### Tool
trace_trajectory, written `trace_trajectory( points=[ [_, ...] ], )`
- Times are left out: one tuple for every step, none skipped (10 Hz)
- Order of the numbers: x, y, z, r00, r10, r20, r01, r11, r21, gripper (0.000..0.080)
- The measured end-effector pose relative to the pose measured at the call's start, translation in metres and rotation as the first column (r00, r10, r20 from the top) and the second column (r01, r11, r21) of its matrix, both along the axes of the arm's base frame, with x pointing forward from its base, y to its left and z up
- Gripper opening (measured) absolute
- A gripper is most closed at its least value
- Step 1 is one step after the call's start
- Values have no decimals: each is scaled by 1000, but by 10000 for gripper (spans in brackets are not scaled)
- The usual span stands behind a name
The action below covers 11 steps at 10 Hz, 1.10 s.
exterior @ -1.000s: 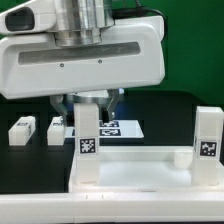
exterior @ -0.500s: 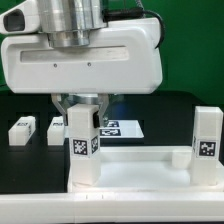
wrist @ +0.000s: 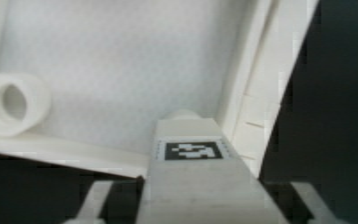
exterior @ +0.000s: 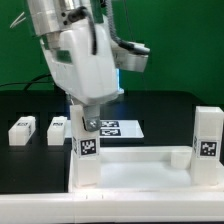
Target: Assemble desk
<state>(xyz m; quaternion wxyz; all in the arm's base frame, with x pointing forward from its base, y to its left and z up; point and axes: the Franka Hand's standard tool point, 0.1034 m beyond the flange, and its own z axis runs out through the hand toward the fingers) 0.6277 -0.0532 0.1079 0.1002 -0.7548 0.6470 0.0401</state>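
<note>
Exterior view | gripper has turned, fingers clamped on upright leg | leg stands in desk top corner, the exterior view's left | likely screwing it in

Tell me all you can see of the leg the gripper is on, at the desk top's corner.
The gripped leg is a short, square-section white post, plastic by its look, with a black-and-white square tag on the face toward the exterior camera. It stands upright in the corner of the desk top at the exterior view's left. The gripper clamps its upper end, a finger on each side.
</note>
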Motion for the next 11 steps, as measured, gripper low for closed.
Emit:
trace_trajectory(
  points=[
    [1, 3, 0, 997, -73, -14, 73, 997, 3, 291],
    [1, 5, 0, 995, -95, -19, 95, 995, 4, 291],
    [1, 5, 0, 996, -89, -18, 89, 996, 3, 300],
    [1, 3, 1, 998, 67, 14, -66, 998, -11, 300],
    [2, 1, 1, 965, 259, 52, -258, 966, -28, 476],
    [-2, 1, 0, 910, 410, 60, -409, 912, -26, 613],
    [-4, 4, 0, 843, 533, 74, -532, 846, -29, 613],
    [-5, 3, 0, 814, 574, 86, -572, 819, -46, 639],
    [-5, 2, 0, 792, 603, 92, -601, 798, -52, 646],
    [-5, 1, 0, 735, 670, 102, -667, 742, -67, 646],
    [-4, -1, 0, 657, 747, 104, -741, 665, -97, 646]
  ],
)
